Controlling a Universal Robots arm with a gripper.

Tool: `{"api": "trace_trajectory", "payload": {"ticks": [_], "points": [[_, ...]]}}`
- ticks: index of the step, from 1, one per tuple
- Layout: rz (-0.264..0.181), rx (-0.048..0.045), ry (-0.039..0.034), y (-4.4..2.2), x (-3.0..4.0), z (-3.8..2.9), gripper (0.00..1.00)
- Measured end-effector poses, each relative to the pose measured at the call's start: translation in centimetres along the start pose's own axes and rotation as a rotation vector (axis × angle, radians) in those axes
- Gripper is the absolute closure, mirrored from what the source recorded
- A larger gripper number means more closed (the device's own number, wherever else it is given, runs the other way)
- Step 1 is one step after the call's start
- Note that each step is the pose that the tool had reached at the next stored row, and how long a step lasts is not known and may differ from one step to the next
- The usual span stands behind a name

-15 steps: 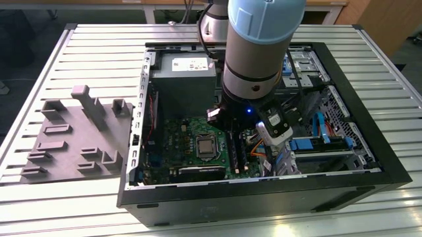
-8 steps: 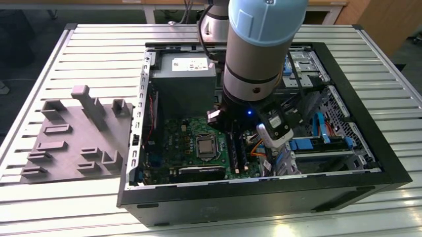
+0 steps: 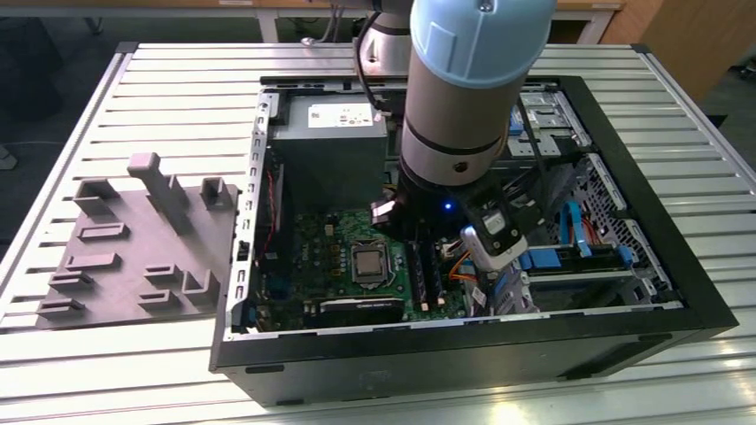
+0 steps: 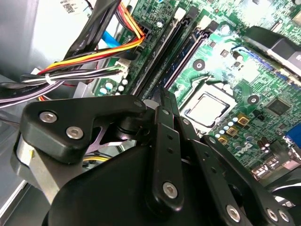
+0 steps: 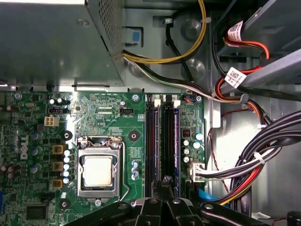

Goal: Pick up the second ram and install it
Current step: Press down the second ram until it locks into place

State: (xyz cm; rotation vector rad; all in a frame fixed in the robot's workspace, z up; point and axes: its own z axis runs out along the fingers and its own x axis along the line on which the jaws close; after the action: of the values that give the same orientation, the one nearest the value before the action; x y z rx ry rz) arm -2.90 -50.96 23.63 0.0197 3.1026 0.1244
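Observation:
My gripper [image 5: 164, 182] hangs low inside the open computer case, over one end of the long black memory slots [image 5: 162, 141] on the green motherboard [image 5: 108, 117]. Its fingers are shut, tips together, and nothing shows between them. In the second wrist view the gripper [image 4: 162, 96] points down at the same slots [image 4: 178, 52]. I cannot tell the second ram apart from the dark slots under the fingertips. In the exterior view the arm [image 3: 466, 106] stands over the slots [image 3: 426, 270] and covers the fingertips.
The processor socket [image 5: 98, 172] lies beside the slots. A grey power supply [image 3: 325, 150] and bundles of coloured cables [image 5: 263, 155] crowd the case [image 3: 473, 354]. A grey moulded fixture [image 3: 142, 257] sits on the slatted table at the exterior view's left.

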Motion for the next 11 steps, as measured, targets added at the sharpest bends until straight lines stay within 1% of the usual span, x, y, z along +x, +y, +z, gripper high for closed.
{"api": "trace_trajectory", "payload": {"ticks": [11], "points": [[0.0,-0.0001,0.0,-0.68,-0.01,-0.05,0.89]]}}
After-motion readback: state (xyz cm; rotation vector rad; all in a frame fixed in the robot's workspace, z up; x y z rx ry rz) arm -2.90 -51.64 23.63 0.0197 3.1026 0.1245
